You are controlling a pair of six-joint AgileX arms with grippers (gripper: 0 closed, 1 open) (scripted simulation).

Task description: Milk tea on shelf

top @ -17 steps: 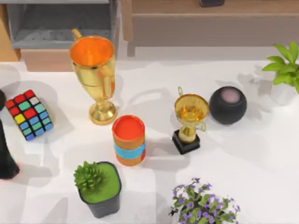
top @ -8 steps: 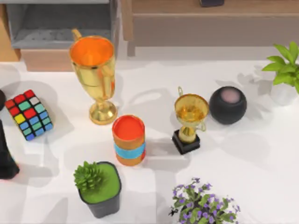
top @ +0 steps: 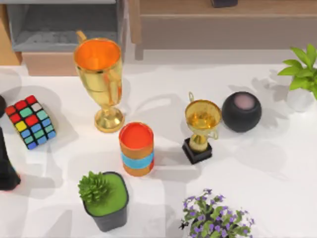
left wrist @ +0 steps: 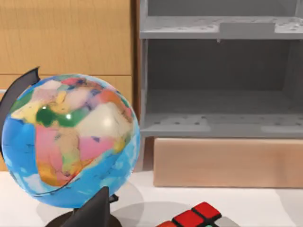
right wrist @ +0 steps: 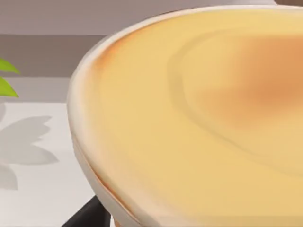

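At the far left of the milk tea [top: 136, 148], at the table [top: 257, 173] edge, the dark left arm [top: 7, 171] waits. Its wrist view looks past a coloured globe [left wrist: 71, 139] toward the grey shelf [top: 64, 42]. I judge it is held there to keep the goal in sight. Whether the left gripper [left wrist: 92, 212] is open or closed I cannot tell, and I see nothing in it.

Left of the milk tea and a little behind lies a puzzle cube [top: 30, 122]. The shelf opens well behind the milk tea, to its left. The big gold trophy [top: 100, 79] stands just behind-left of the milk tea, between it and the shelf, so I think a lift must go over or around this trophy. A potted succulent [top: 105, 199] sits just in front-left.

The milk tea itself stands upright on the table, untouched and not yet on the shelf.

To its right are a small gold trophy [top: 200, 130] and farther a black round speaker [top: 241, 111]. Purple flowers [top: 215, 218] are front-right, and a leafy plant [top: 301, 79] is far right.

The right gripper [right wrist: 85, 216] is seen in its wrist view under a large pale yellow rounded surface. I cannot tell its opening.

Compared with one second ago, only the left arm has shifted slightly at the edge. Every object keeps its place.
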